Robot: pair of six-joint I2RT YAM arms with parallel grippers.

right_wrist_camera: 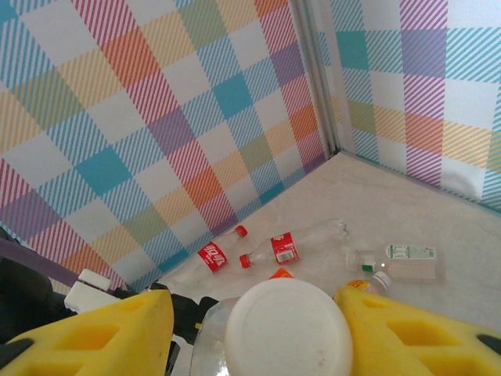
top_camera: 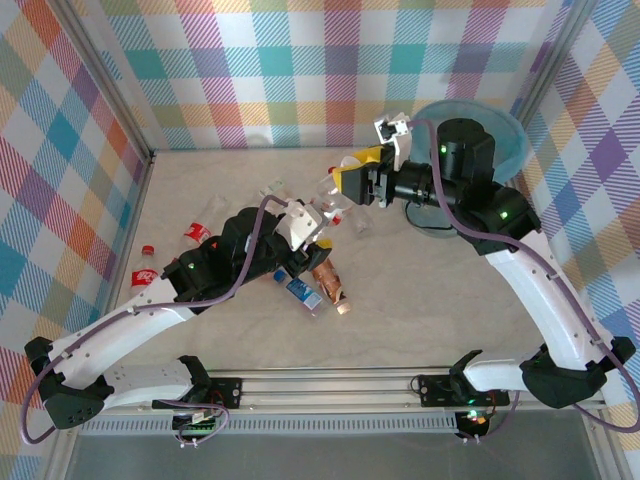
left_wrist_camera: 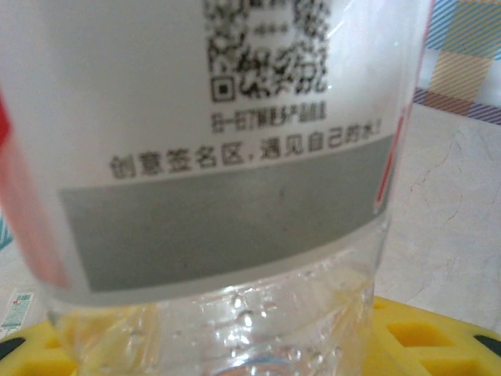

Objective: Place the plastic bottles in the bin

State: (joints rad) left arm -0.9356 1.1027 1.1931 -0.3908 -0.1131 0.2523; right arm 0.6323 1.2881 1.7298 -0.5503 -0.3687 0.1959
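clear white-labelled bottle held above mid surface, apart from bin | left end effector clamped on its body | right end effector fingers apart, flanking its white cap

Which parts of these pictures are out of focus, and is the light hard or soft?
Left wrist view: the bottle is very near the lens, its printed code and text soft, the table behind sharper. Right wrist view: the white cap and yellow fingers are blurred, the red-label bottles beyond crisp. Top view: even light, faint shadows.
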